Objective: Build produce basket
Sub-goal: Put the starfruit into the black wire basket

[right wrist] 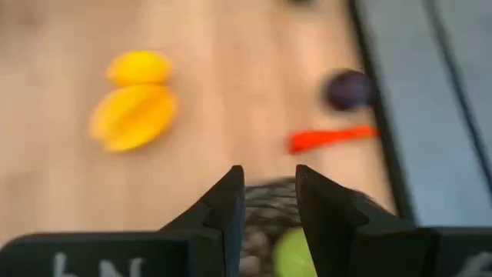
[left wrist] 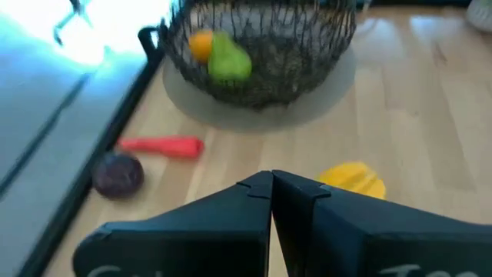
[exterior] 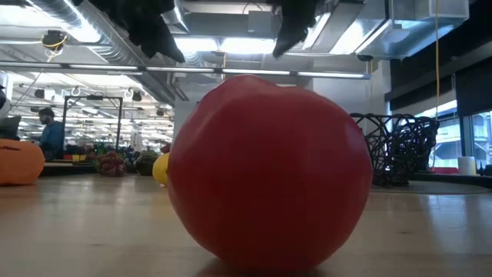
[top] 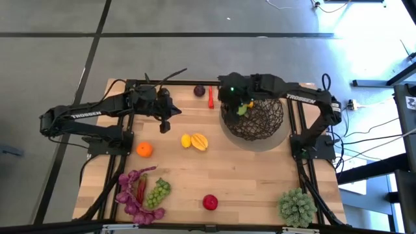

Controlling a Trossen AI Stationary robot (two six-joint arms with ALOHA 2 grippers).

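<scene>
Round dark brown open-weave wire basket point(top: 252, 117) holds a green pear-shaped fruit point(left wrist: 228, 61) and a small orange fruit point(left wrist: 201, 45). Left on the table: orange point(top: 144, 150), lemon point(top: 186, 140), red apple point(top: 210, 203), grapes point(top: 157, 192), chilli point(top: 210, 97). Right gripper point(right wrist: 269, 201) is poised over the basket rim, jaws slightly spread, empty; left gripper point(left wrist: 271, 185) jaws are pressed together.

Wood, wire and smooth skin

The table point(top: 260, 175) is pale matt wood; the basket point(top: 260, 123) is dark open wire; the red apple point(exterior: 269, 169) looks smooth.

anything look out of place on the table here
Only the spiky pale green plant ball at the near right corner: it is no fruit or vegetable. Otherwise nothing looks spilled or damaged; the basket sits upright and the loose produce lies scattered.
</scene>
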